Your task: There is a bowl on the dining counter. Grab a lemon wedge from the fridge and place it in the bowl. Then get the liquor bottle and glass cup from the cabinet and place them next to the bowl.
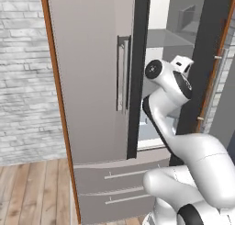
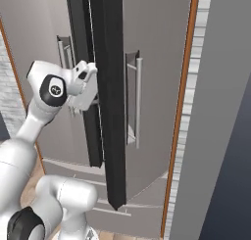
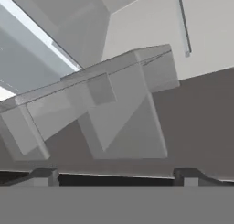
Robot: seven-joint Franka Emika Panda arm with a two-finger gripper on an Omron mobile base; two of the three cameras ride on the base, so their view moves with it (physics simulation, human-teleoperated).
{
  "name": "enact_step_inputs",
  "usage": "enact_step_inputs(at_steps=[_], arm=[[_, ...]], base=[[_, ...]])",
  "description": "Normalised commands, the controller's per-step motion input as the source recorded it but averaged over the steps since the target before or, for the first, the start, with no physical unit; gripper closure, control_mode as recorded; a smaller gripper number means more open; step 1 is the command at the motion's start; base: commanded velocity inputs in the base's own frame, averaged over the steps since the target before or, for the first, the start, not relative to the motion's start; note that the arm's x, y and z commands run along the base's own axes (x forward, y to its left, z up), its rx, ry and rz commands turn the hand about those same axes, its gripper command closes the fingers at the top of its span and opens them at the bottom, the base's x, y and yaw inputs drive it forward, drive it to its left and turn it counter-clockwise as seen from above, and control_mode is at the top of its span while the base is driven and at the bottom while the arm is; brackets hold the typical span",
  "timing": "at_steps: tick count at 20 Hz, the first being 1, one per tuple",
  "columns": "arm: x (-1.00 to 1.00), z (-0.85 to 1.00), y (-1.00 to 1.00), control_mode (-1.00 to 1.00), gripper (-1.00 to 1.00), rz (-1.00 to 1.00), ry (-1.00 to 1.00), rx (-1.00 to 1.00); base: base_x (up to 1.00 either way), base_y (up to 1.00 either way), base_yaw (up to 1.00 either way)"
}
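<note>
The fridge [image 1: 87, 81] stands before me with its left door shut and its right door [image 2: 152, 87] partly open. My hand [image 1: 182, 63] is raised in the opening, close to the open door's dark inner edge [image 2: 109, 111]. In the hand view my gripper [image 3: 116, 175] is open, its two fingertips [image 3: 43, 175] far apart with nothing between them. It faces grey door bins [image 3: 109, 104]. The lemon wedge, bowl, dining counter, liquor bottle, glass cup and cabinet are out of view.
Pale shelves [image 1: 158, 40] show inside the fridge. Two drawers [image 1: 114, 187] run below the doors. A white brick wall [image 1: 23, 81] and wood floor [image 1: 32, 192] lie to the left. An orange-brown trim [image 2: 179, 111] borders the fridge's right side.
</note>
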Motion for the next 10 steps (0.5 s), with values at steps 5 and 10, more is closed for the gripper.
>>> enact_step_inputs(at_steps=[5,10], arm=[[-0.43,0.0,-0.67,-1.0,-1.0,-0.15,0.03,0.01],[0.14,0.08,-0.85,-1.0,-1.0,-0.05,0.21,0.04]], base=[[0.0,0.0,0.0],[0.0,0.0,0.0]])
